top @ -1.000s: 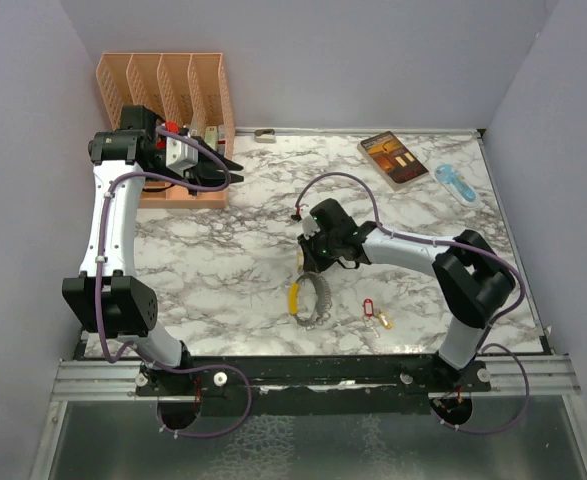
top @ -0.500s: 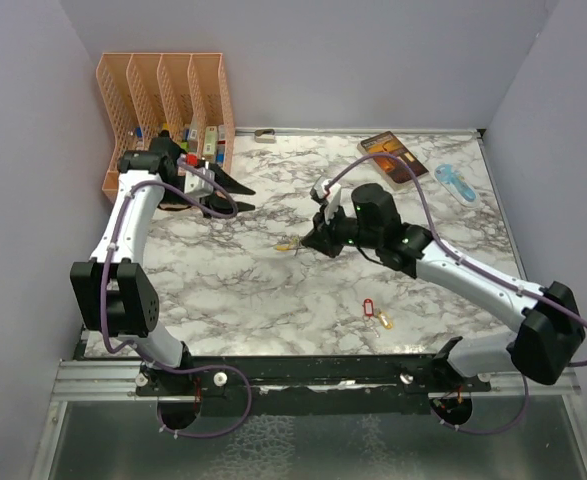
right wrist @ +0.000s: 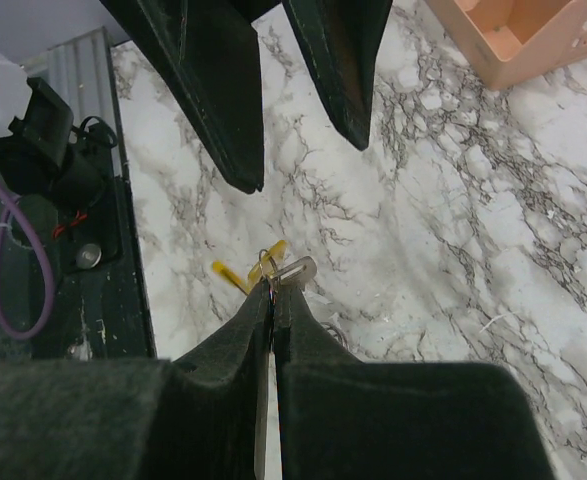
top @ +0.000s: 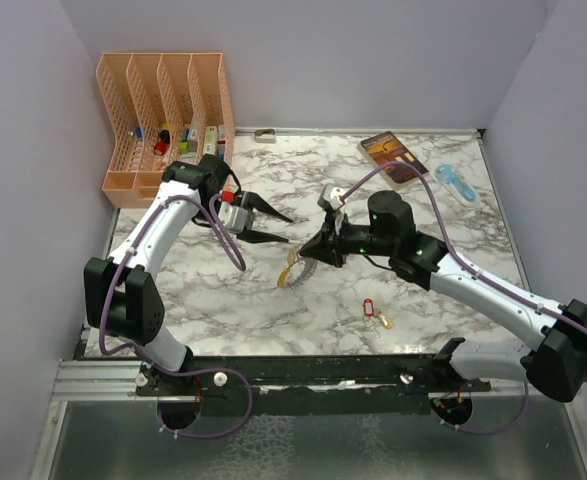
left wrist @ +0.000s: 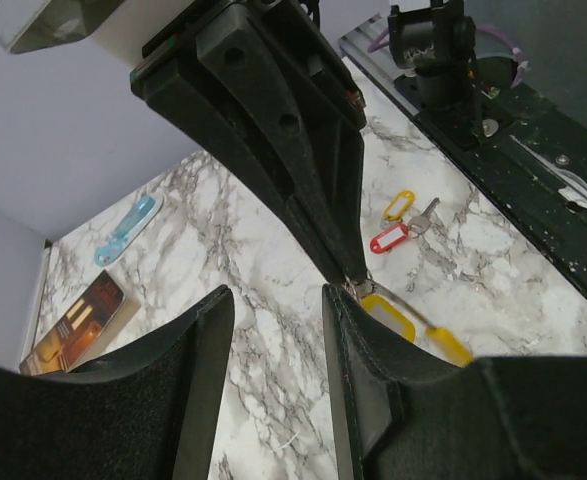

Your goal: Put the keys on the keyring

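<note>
My right gripper (top: 310, 253) is shut on the keyring (top: 291, 273), a silvery loop with a curved yellow segment, and holds it hanging above the marble table (top: 203, 290). In the right wrist view the shut fingertips (right wrist: 273, 285) pinch a small ring with a yellow tag (right wrist: 271, 260) and a silver key (right wrist: 300, 270). My left gripper (top: 276, 228) is open and empty, just left of and facing the right one; its two fingers show in the right wrist view (right wrist: 305, 160). Two keys, red‑tagged (top: 366, 305) and orange‑tagged (top: 384, 322), lie on the table near the front.
An orange slotted rack (top: 163, 110) with small items stands at the back left. A brown book (top: 393, 158) and a blue plastic object (top: 455, 184) lie at the back right. The black rail (top: 303, 368) runs along the near edge.
My left arm has swung from the rack to the table's middle, its gripper open. My right gripper has lifted the keyring well above the table, and it now hangs in front of the left gripper.
</note>
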You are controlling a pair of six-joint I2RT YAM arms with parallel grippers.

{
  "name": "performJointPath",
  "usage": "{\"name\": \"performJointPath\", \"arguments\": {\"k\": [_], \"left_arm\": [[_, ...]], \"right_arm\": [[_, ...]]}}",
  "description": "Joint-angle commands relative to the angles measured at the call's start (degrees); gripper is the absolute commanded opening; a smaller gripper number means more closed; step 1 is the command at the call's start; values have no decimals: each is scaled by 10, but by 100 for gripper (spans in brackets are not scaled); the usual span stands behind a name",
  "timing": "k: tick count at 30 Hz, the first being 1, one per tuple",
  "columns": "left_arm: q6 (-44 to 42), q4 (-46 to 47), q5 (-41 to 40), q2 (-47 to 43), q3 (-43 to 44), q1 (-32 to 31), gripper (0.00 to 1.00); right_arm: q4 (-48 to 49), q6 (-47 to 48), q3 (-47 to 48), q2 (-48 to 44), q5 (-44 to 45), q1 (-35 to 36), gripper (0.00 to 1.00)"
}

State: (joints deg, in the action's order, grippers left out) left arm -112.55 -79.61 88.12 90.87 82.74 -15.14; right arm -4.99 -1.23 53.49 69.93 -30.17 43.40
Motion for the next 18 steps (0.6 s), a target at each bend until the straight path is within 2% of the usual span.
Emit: {"name": "performJointPath", "arguments": {"k": [1, 11, 18], "left_arm": [[-19, -9, 39, -2, 12, -23, 43], [28, -10, -15, -10, 11, -52, 40], [36, -9, -48, -8, 2, -66, 32]], "right_arm": [[41, -7, -8, -13, -31, 0, 1], [49, -3, -18, -36, 4, 0, 1], [53, -6, -25, -47, 12, 0, 1]]}}
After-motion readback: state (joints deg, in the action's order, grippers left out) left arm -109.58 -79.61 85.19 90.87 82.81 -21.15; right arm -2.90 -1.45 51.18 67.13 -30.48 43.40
